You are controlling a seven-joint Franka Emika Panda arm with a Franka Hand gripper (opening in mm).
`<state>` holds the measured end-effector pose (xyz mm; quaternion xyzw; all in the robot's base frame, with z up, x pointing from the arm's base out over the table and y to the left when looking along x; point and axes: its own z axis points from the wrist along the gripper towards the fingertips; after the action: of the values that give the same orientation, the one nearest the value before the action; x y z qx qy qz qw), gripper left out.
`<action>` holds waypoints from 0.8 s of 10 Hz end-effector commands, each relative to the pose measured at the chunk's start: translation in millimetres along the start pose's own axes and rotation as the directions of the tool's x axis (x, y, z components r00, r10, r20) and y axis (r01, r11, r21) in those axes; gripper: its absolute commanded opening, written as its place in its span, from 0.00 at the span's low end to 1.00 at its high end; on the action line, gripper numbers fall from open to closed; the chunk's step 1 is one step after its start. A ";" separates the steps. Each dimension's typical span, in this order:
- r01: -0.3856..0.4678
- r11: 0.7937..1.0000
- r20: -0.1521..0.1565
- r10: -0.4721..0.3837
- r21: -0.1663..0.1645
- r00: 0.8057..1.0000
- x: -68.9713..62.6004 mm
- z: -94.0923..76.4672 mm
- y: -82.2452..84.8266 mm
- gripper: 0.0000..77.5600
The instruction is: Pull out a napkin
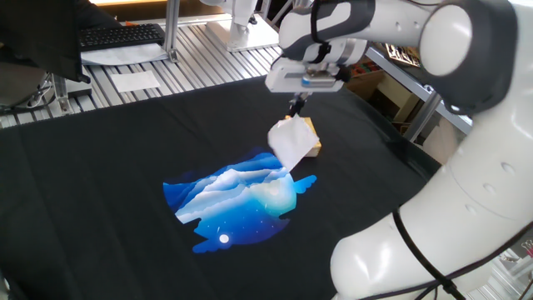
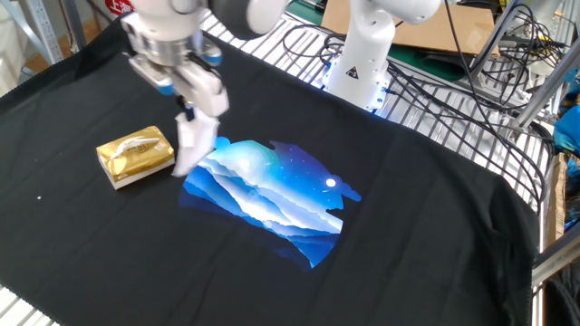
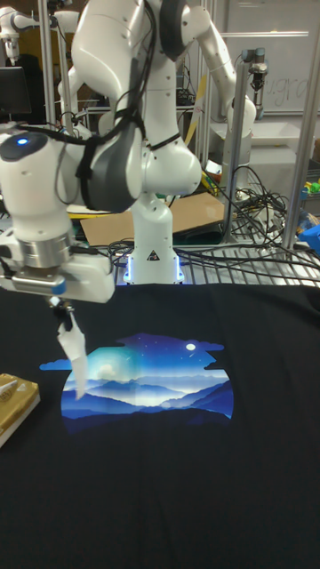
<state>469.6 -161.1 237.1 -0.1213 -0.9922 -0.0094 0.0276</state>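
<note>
The gripper, fingertips hidden, pinches the hanging napkin, which is beside the box.

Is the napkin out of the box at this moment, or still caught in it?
Out. The napkin hangs free from the gripper, beside the box and clear of its top; the tall fixed view shows open space between them.

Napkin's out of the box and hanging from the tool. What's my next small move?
Probably lower and release. The napkin hangs free of the box, pinched by the tool at the edge of the blue print, so it seems fully pulled out.
</note>
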 end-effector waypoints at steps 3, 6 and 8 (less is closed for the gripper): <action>-0.046 0.999 -0.001 0.046 -0.007 0.999 17.1 11.2 19.1 0.03; -0.050 0.999 0.001 0.050 -0.003 0.999 15.0 10.3 18.5 0.03; -0.049 0.999 0.000 0.049 -0.002 0.999 13.1 9.2 18.0 0.03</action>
<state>460.0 -139.9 227.8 -0.1457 -0.9889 -0.0100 0.0291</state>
